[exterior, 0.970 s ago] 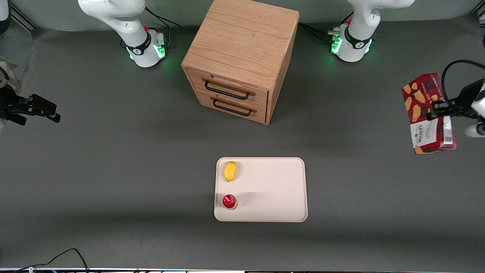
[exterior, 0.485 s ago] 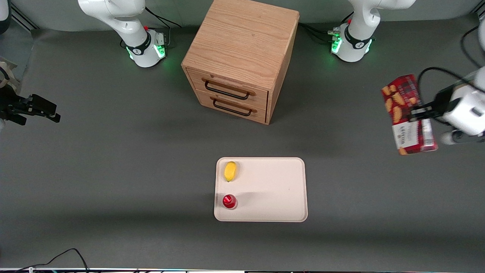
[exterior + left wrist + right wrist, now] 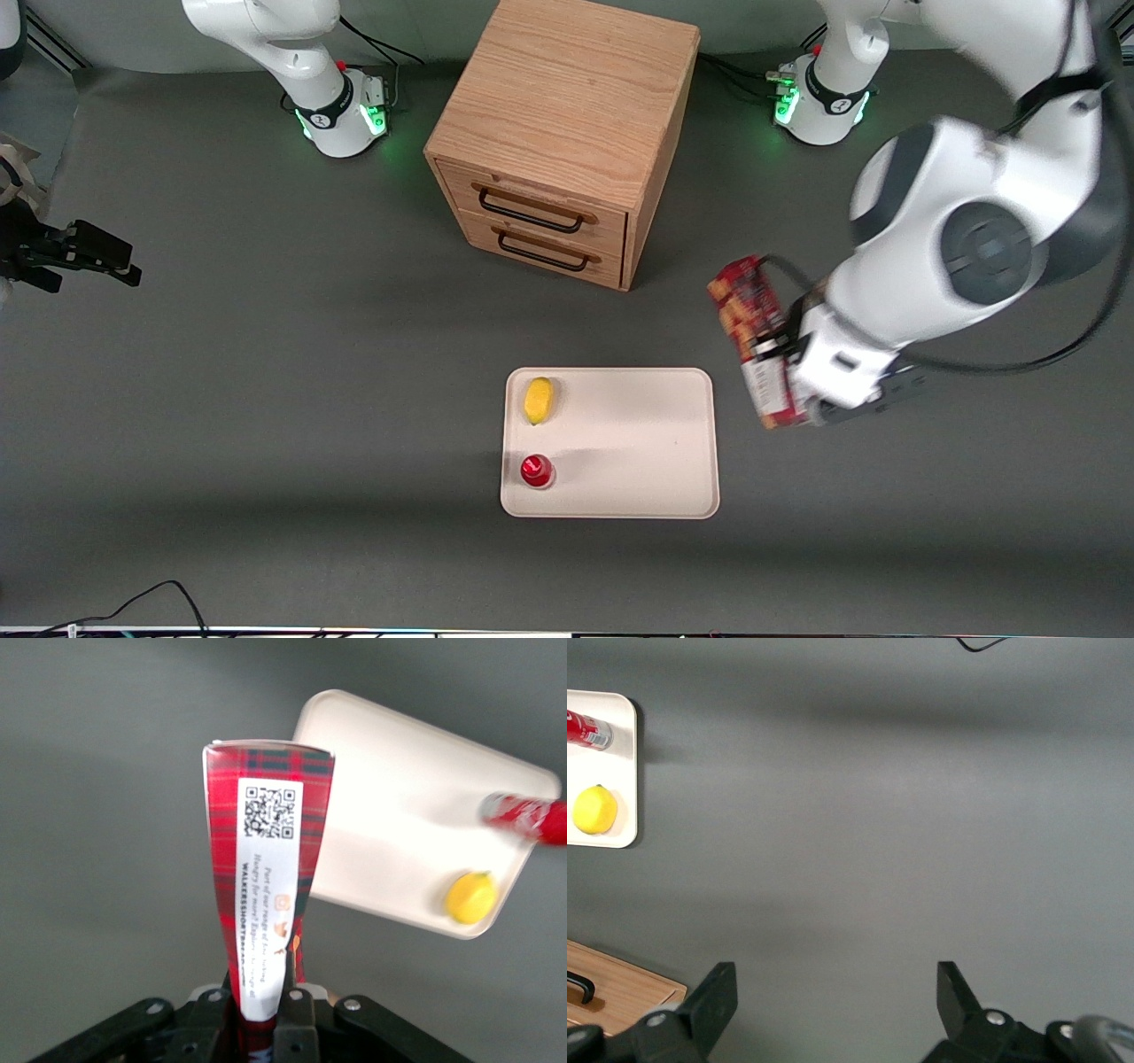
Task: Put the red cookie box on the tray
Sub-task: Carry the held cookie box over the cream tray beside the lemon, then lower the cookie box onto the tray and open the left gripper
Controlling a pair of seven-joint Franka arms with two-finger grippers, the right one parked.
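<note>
Beside the tray [image 3: 673,496], at its working-arm edge, the box [image 3: 753,337] is held aloft, clamped in the gripper [image 3: 791,353]. It has been carried in from the table's working-arm end within the last second. The move across over the tray, the lowering onto bare tray and the release are judged to be left.

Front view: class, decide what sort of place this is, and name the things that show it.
Probably a robot lab test bench: a dark matted table between two fixed arm bases, staged props like the wooden drawer cabinet and tray, and the claw carrying the red cookie box beside the tray.
</note>
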